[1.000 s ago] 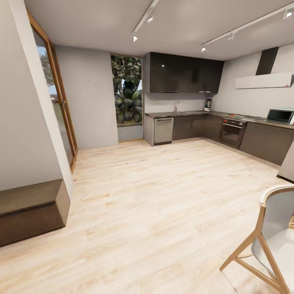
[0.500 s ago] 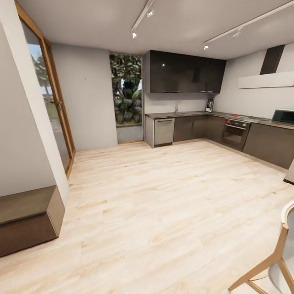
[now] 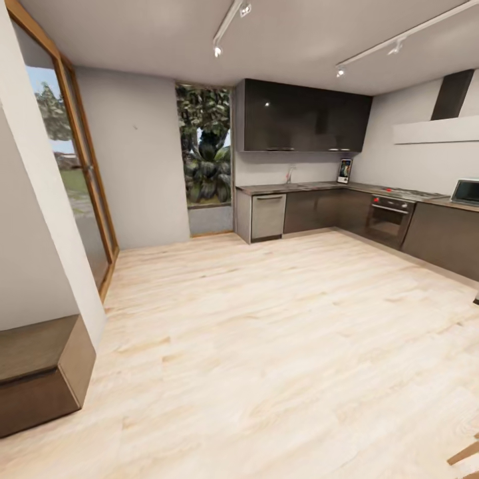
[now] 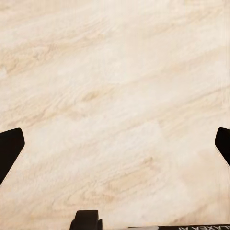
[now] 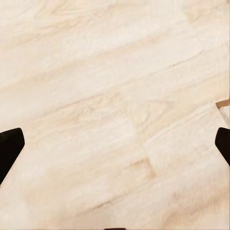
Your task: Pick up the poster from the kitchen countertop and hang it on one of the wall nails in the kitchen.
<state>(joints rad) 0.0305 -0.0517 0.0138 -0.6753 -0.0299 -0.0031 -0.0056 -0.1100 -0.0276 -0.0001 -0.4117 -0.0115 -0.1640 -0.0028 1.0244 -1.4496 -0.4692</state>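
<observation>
A: Status — transit step. Base sits on open wood floor; the poster is not picked yet. It stands upright on the countertop at the far wall, near the corner of the L, under the dark upper cabinets.

B: Hands?

A: Left hand: fingertips at opposite edges of its wrist view, spread wide, nothing between them but floor planks. Right hand: same, fingers apart and empty, floor beneath.

B: Poster relative to the hands?

A: Well apart, far ahead and above them. Both hands point down at the floor, while the poster is across the room, forward and off to the right-hand side. No reach possible from here.

B: Next move?

A: My read: drive on across the floor toward the countertop corner, square up to the run between the sink tap and the oven, then raise a hand to countertop height. The poster is thin and upright, so the grasp probably needs an edge pinch. The dishwasher end and the microwave side bound the approach.

B: Nail?

A: A small dark speck on the pale wall beside the window might be one; too small to confirm.
</observation>
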